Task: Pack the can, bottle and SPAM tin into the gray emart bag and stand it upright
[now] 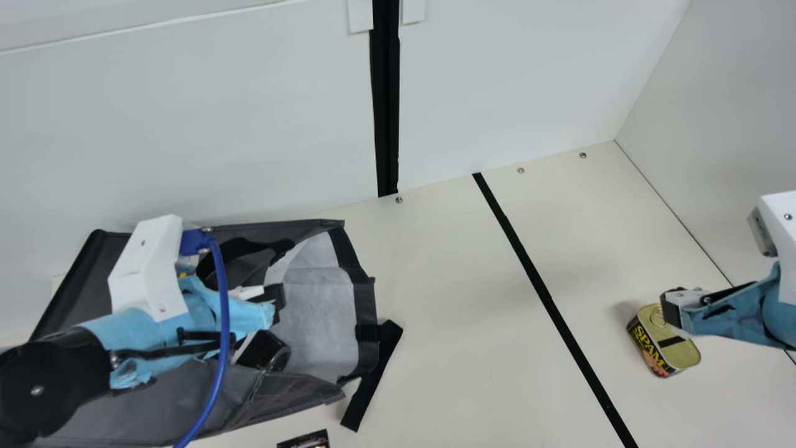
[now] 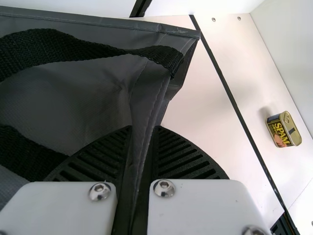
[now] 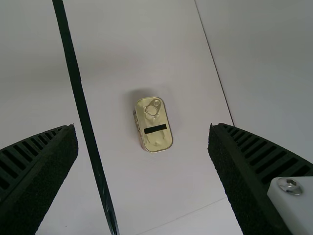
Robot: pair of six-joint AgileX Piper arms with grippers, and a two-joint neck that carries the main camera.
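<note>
In the main view my left gripper [image 1: 277,302] is over the gray bag [image 1: 298,395], which lies on its side with its pale-lined mouth facing right. The left wrist view has my left gripper [image 2: 143,131] shut on a fold of the bag [image 2: 88,93]. A dark round-ended object [image 1: 267,351] shows just below that gripper; I cannot tell what it is. My right gripper [image 1: 675,308] is above the SPAM tin [image 1: 668,342], which stands on the right part of the table. From the right wrist, my gripper [image 3: 143,128] is open, apart from the tin [image 3: 155,125].
A black bag strap [image 1: 373,373] lies on the table beside the bag's mouth. Part of a dark object [image 1: 305,440] shows at the near edge. A black line [image 1: 541,283] crosses the table between bag and tin. White walls [image 1: 186,124] border the back and right.
</note>
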